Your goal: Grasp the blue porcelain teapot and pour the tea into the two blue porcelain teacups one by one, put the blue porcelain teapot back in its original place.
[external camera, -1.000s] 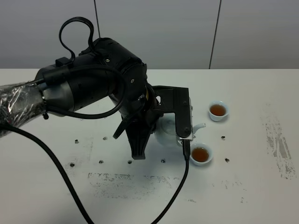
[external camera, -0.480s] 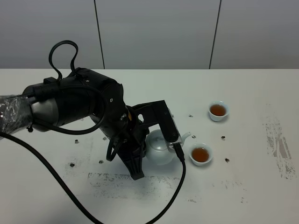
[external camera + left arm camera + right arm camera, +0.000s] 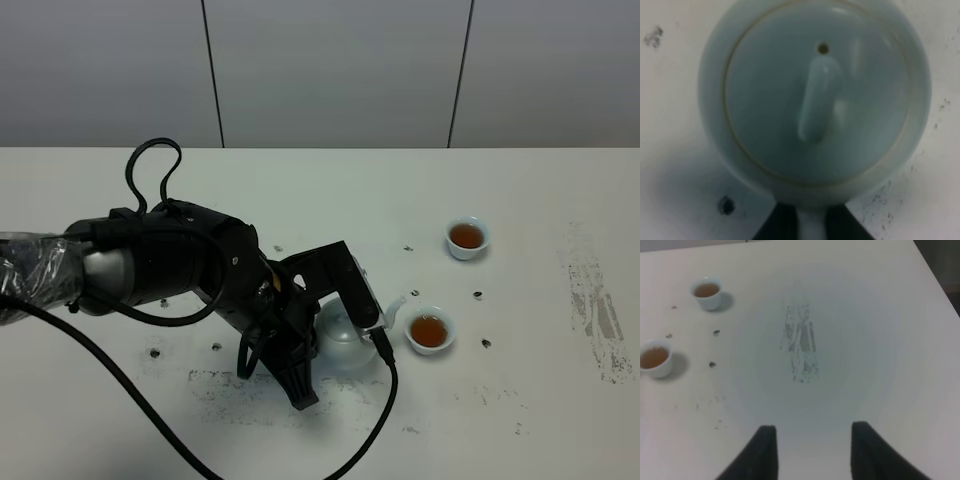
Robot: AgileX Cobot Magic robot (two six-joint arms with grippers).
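Observation:
The blue porcelain teapot [image 3: 347,338] stands upright, low over or on the table, its spout [image 3: 396,307] pointing at the nearer teacup. In the left wrist view the teapot [image 3: 815,100] fills the picture, its lid on. My left gripper [image 3: 812,227] is shut on the teapot's loop handle, and from above the left gripper [image 3: 322,326] sits at the pot's left side. The nearer teacup [image 3: 430,330] and the farther teacup [image 3: 467,237] both hold brown tea. My right gripper [image 3: 812,432] hangs open over bare table, and both teacups [image 3: 655,358] [image 3: 707,292] show in its view.
The left arm's black cable [image 3: 375,420] trails across the table in front of the teapot. Dark scuff marks [image 3: 595,310] and small black spots dot the white table. The grey wall [image 3: 330,70] stands behind the table's back edge.
The left arm has come down and toward the front with the teapot. The pot has drawn back from the nearer teacup and levelled from a tilt to upright. The teacups have not moved.

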